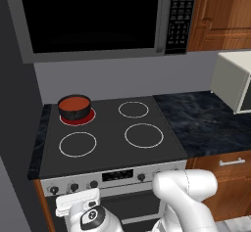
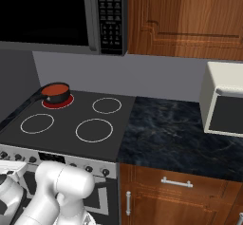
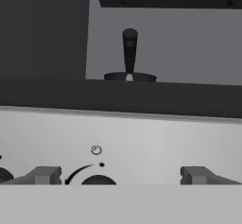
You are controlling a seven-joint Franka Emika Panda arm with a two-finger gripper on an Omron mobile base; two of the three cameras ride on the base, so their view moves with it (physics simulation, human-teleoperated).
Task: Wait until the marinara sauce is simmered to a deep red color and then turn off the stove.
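1. Orange-red marinara sauce (image 1: pixel 75 101) fills a small black pot (image 1: pixel 74 109) on the rear left burner of the stove (image 1: pixel 112 150). That burner glows red beneath the pot, and the other three rings are plain white.
2. By its colour the sauce looks more orange-red than deep red, so I judge the waiting is probably not over.
3. In the right base view the same pot sits at the far left corner of the cooktop, with its handle pointing out over the left edge.
4. Below the cooktop runs the silver front panel (image 3: pixel 142 142) with its row of small dark knobs; the hand (image 3: pixel 120 176) is held low in front of the panel's left end.
5. Its two fingertips (image 3: pixel 45 175) stand wide apart and hold nothing.
6. The relation that counts: in the hand view a dark knob (image 3: pixel 98 181) lies straight ahead between the open fingers, a little left of their midpoint and cut off at the bottom edge. A black arc curves round its left side and a small burner mark sits above it.
7. The pot handle stands upright above the panel in that view, nearly in line with the knob.
8. I cannot tell for sure that this knob governs the lit burner.
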